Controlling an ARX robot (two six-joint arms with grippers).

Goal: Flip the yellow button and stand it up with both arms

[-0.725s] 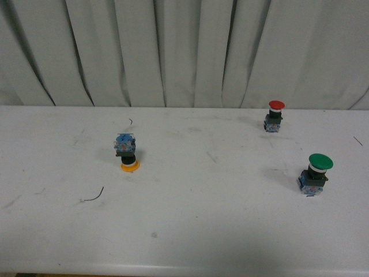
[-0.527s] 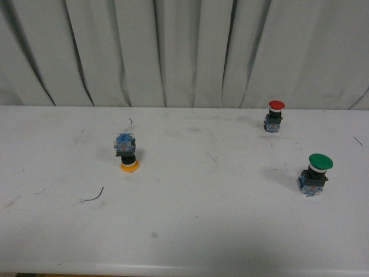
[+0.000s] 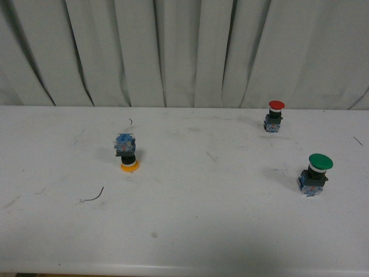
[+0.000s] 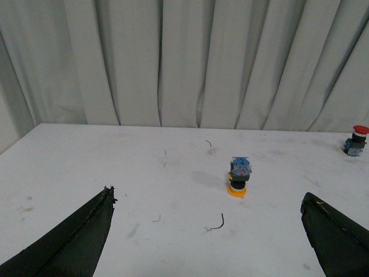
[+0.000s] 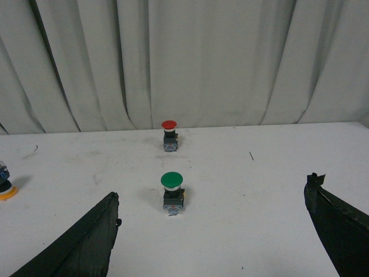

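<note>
Left gripper [image 4: 209, 195]: jaws spread wide with nothing between them, hanging over the near left of the table [image 3: 202, 231]. It is out of the front view and well short of any button.
Wire scrap [image 3: 93, 196]: a small curved bit lying near and left of the task's button.
Yellow button [image 3: 126, 153]: left of centre and upside down. The yellow cap is flat on the table and the blue base points up. Nothing touches it.
Red button [image 3: 275, 115]: far right, upright.
Green button [image 3: 316, 173]: nearer on the right, upright.
Right gripper [image 5: 213, 187]: jaws wide apart and empty, facing the green and red buttons, well apart from the yellow one.
Progress: by my judgement nothing is done yet. The reach, the grasp, the flip and the setting down on its base are all left.
</note>
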